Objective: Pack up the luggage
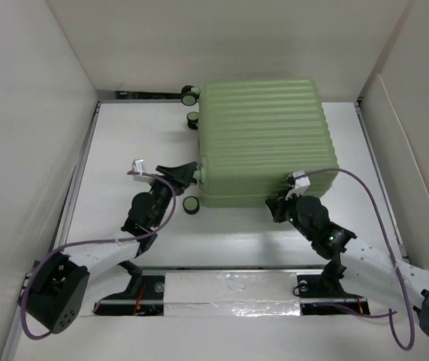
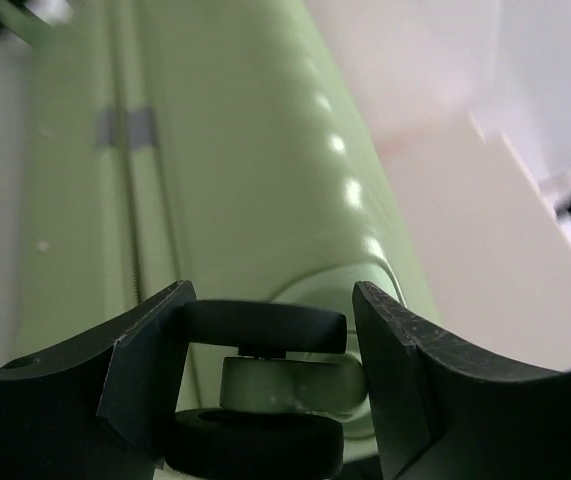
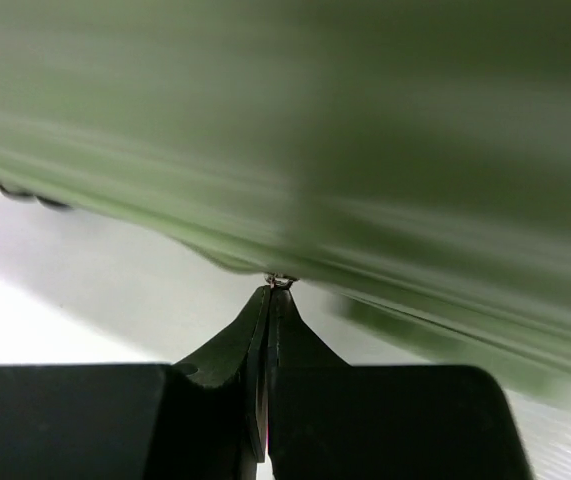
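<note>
The luggage (image 1: pixel 263 139) lies flat and closed on the white table, its ribbed light green shell facing up. My left gripper (image 1: pixel 189 174) reaches in at the case's left side. In the left wrist view its fingers (image 2: pixel 150 350) hold a black-and-green wheel (image 2: pixel 260 328) of the luggage (image 2: pixel 245 150) between them. My right gripper (image 1: pixel 278 204) is at the near edge of the case. In the right wrist view it (image 3: pixel 269 296) is shut on a small metal zipper pull (image 3: pixel 279 281) on the seam of the blurred green shell (image 3: pixel 365 120).
White walls box in the table on the left (image 1: pixel 26 135), the back and the right (image 1: pixel 417 128). Two more wheels (image 1: pixel 189 95) stick out at the far left corner, and one (image 1: pixel 192 204) at the near left corner. A taped strip (image 1: pixel 229 289) runs between the arm bases.
</note>
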